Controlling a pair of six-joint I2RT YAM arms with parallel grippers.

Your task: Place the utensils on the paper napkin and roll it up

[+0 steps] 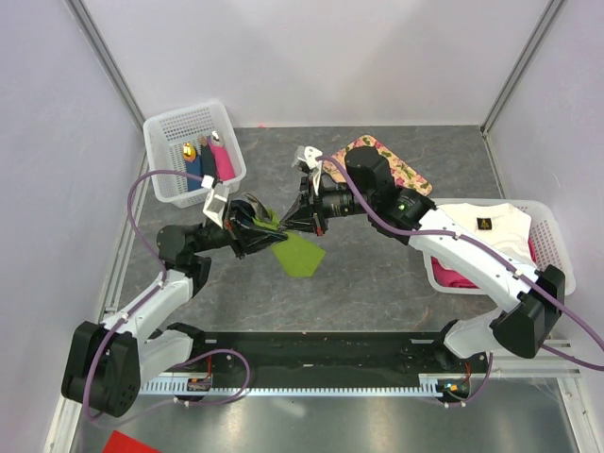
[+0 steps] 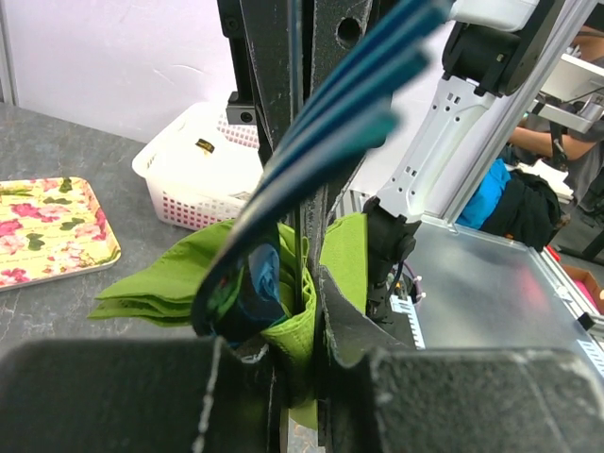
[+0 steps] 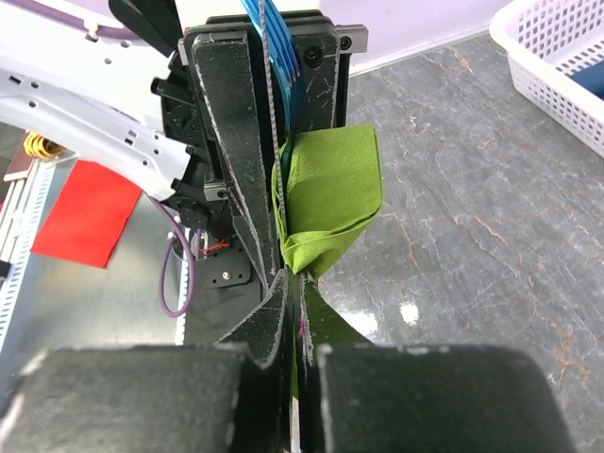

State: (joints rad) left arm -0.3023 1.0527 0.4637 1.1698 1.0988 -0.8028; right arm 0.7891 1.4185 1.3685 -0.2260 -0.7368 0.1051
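Both arms meet mid-table, nose to nose, and the napkin is bunched up between them, off the table, with one corner flap hanging down under the grippers.

The left gripper is clamped on the green paper. In its wrist cam the paper is wedged right between the dark fingers. The right gripper is pinched down on it too, and its fingers come together on the napkin's edge.

The blue utensil sits inside the fold. Its tines poke out huge and blurry across the left wrist view, and in the right wrist view they run from the top edge down to the napkin. From above I can see part of it sticking out of the napkin beside the left gripper. I can't make out a second utensil in any view.

The floral tray is half hidden under the right arm. The top-left basket holds dark blue and pink bundles, which are too small to see in detail. The right basket holds a white cloth over a pink one, with the arm crossing over it. A red sheet shows beside the table, partly hidden by the left arm.
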